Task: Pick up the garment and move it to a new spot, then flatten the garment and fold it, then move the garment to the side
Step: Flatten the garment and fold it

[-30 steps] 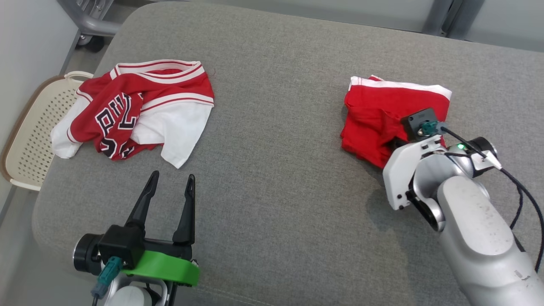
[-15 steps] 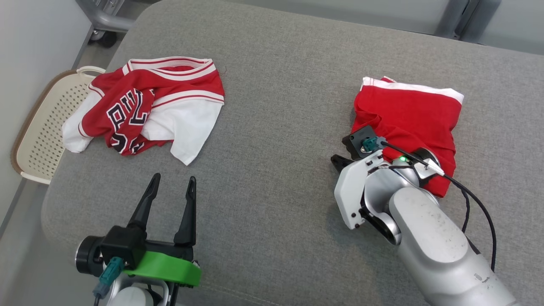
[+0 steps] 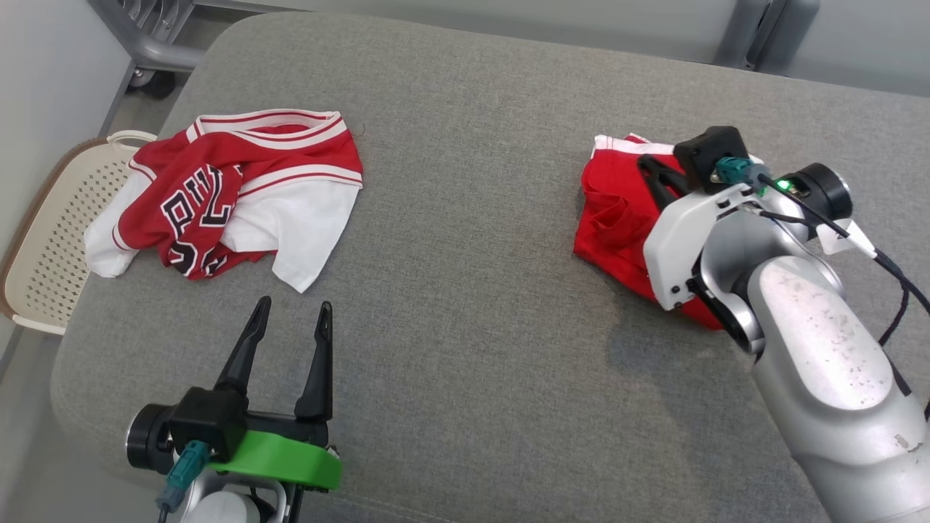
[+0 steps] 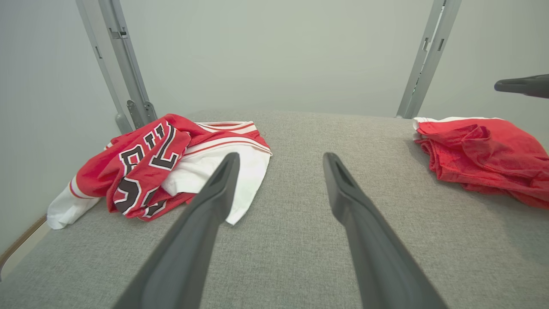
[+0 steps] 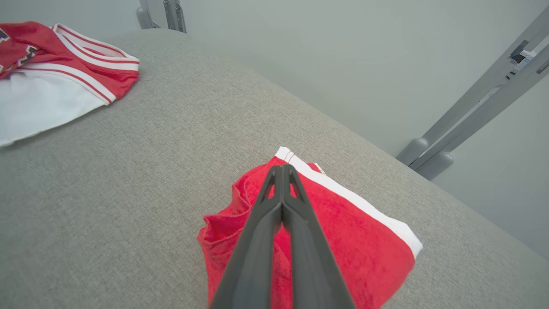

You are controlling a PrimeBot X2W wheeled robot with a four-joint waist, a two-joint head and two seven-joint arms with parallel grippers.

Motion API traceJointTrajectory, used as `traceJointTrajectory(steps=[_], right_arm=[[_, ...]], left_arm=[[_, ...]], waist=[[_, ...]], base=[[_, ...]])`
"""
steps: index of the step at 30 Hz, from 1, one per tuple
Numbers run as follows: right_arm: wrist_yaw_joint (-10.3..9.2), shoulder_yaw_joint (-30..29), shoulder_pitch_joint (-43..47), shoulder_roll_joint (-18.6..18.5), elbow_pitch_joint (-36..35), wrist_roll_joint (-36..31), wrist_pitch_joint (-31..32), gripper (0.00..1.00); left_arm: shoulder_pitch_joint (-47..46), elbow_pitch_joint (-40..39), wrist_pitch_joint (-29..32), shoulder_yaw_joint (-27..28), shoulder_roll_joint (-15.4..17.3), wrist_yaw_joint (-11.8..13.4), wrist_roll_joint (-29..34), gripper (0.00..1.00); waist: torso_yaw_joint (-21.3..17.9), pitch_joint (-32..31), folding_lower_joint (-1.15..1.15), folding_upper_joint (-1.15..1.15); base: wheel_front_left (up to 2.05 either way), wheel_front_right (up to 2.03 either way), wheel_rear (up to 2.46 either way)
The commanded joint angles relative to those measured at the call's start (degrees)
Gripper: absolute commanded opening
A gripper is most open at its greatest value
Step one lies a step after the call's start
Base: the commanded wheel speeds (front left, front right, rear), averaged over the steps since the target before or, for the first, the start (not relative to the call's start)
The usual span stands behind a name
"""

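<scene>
A crumpled red and white jersey garment (image 3: 225, 203) (image 4: 163, 167) (image 5: 55, 64) with dark lettering lies at the left of the grey padded table (image 3: 465, 290). A folded red garment (image 3: 610, 218) (image 4: 480, 154) (image 5: 343, 223) with a white band lies at the right. My right gripper (image 3: 647, 163) (image 5: 282, 168) hovers over the folded red piece, shut with nothing between its fingers; one dark finger (image 4: 521, 85) of it shows in the left wrist view. My left gripper (image 3: 290, 309) (image 4: 279, 159) stands open and empty near the front edge, short of the jersey.
A cream perforated basket (image 3: 43, 240) sits beside the table's left edge, partly under the jersey's sleeve. A grey metal frame with a wheel (image 3: 145, 51) stands at the back left, and grey posts (image 3: 755, 29) at the back right.
The right gripper, still shut, has lifted from the folded red piece's front-left edge and now points over its top. The head camera has shifted a little. The left arm is unmoved.
</scene>
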Motion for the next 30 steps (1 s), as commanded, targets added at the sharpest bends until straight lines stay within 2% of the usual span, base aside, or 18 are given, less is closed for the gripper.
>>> traceJointTrajectory(steps=[1, 5, 11, 19, 30], right_arm=[[-0.02, -0.6, 0.3, -0.8, -0.1, -1.0, -0.4, 0.0], [-0.04, -2.1, 0.6, -3.0, 1.5, -2.8, -1.7, 0.0], [-0.04, -1.0, 0.2, -4.5, 6.3, -4.7, -5.3, 0.0], [-0.04, 3.9, -0.9, -2.8, 13.6, -5.3, -9.3, 0.0], [-0.04, 7.5, -0.7, 1.4, 18.1, -6.3, -11.7, 0.0]], left_arm=[[0.0, -0.3, 0.0, 0.1, -0.1, -0.2, 0.4, 1.0], [-0.7, -0.4, 0.0, -0.2, -0.2, -0.3, 0.3, 1.0], [-1.9, -0.4, 0.0, -0.6, -0.3, -0.5, 0.1, 1.0], [-2.0, 0.0, 0.0, -0.3, -0.5, -0.6, -0.2, 1.0], [-2.0, 0.3, 0.0, 0.0, -0.7, -0.6, -0.3, 1.0]], waist=[[-0.1, 0.2, 0.0, 0.0], [0.0, 1.1, 0.0, 0.0], [0.9, 2.7, 0.0, 0.0], [1.9, 3.4, 0.0, 0.0], [2.0, 3.5, 0.0, 0.0]], base=[[0.0, 0.0, 0.0], [0.0, 0.0, 0.0], [0.0, 0.0, 0.0], [0.0, 0.0, 0.0], [0.0, 0.0, 0.0]])
